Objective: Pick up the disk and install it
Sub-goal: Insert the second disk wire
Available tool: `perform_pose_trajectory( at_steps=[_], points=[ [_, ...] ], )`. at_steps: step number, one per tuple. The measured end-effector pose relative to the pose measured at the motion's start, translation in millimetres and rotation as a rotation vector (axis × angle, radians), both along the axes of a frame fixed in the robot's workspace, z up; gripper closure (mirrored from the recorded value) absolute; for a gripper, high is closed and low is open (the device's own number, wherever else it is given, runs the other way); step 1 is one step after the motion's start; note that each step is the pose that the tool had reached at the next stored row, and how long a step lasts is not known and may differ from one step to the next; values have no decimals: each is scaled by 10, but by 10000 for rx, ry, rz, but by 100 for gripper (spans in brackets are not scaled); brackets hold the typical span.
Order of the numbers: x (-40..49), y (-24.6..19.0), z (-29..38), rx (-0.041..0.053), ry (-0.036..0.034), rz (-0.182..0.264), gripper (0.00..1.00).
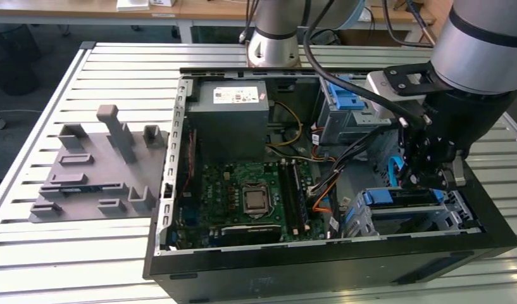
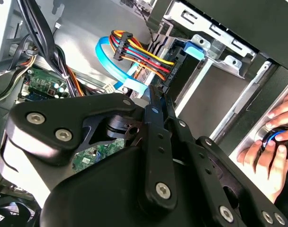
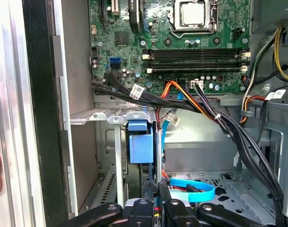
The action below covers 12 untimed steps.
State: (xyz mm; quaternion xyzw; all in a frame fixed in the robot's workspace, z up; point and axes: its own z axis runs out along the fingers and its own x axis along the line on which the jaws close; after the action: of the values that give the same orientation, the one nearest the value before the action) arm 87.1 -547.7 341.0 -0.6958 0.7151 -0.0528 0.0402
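Observation:
The disk (image 1: 402, 198) sits in the drive cage at the near right corner of the open computer case (image 1: 169, 190), its blue rail on top. In the first wrist view its blue plastic end (image 3: 140, 147) lies just past my fingertips. My gripper (image 1: 429, 182) hangs down inside the case, right at the disk's far side. In the second wrist view my gripper (image 2: 158, 97) has its two thin fingers nearly closed, most likely on something between them. I cannot tell whether the fingertips touch the disk.
A power plug with coloured wires (image 2: 144, 54) and a blue flat cable (image 2: 108, 64) lie close to my fingertips. The motherboard (image 1: 241, 196), a grey box (image 1: 233, 120) and an upper cage (image 1: 351, 104) fill the case. A grey fixture (image 1: 98, 171) lies on the table. A person's hand (image 2: 269, 151) rests outside the case.

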Motion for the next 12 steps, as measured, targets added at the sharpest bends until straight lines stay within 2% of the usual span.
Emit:
perform_pose_trajectory(
  at_steps=[5, 12],
  points=[
    [0, -3, -2, 2, -1, 0, 84],
    [0, -27, -14, 1, -13, 0, 84]
  ],
)
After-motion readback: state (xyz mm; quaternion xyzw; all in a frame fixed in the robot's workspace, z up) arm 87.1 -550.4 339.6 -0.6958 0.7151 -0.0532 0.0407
